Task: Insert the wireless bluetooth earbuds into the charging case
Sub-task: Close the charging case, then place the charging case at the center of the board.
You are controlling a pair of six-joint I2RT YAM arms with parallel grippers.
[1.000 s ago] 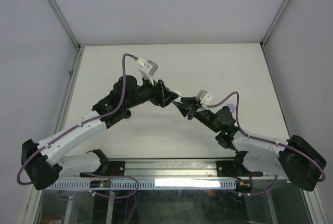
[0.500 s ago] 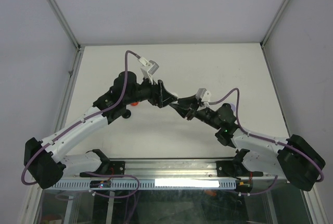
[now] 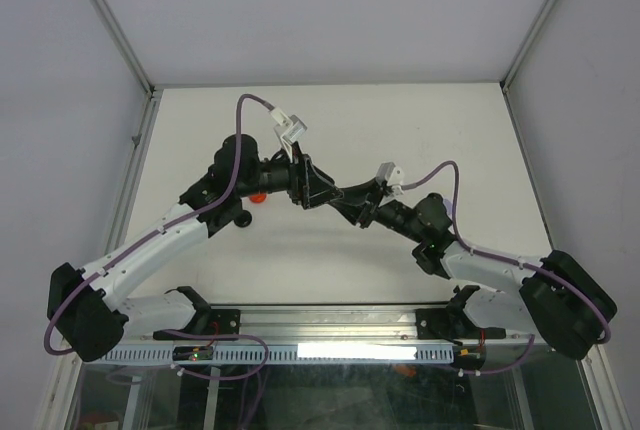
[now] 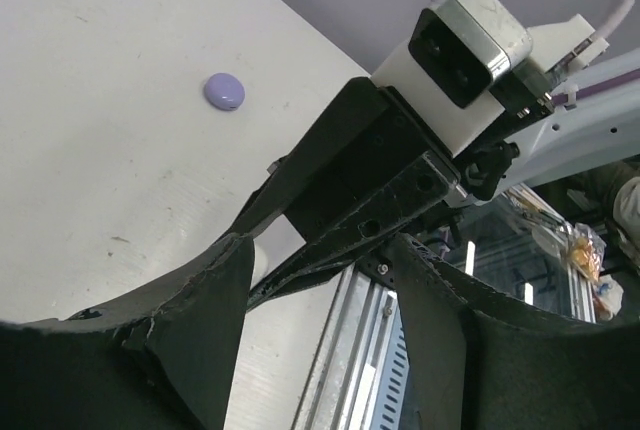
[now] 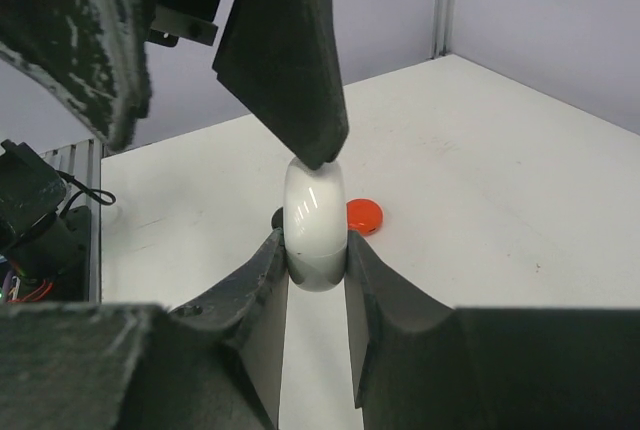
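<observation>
- Charging case (image 5: 315,230), white and round, is standing on edge over the table (image 5: 480,200), pinched between my right fingers.
- A red puck (image 5: 363,215) is lying well to the left of it, and a lavender puck (image 4: 224,91) is lying well apart. There's a tiny dark bit by the case, too small to tell what it is.
- My right gripper (image 5: 315,250) is clamping both flat faces of the case.
- My left gripper (image 4: 318,250) is hanging spread apart, with one fingertip (image 5: 315,140) touching the case's top edge.
</observation>
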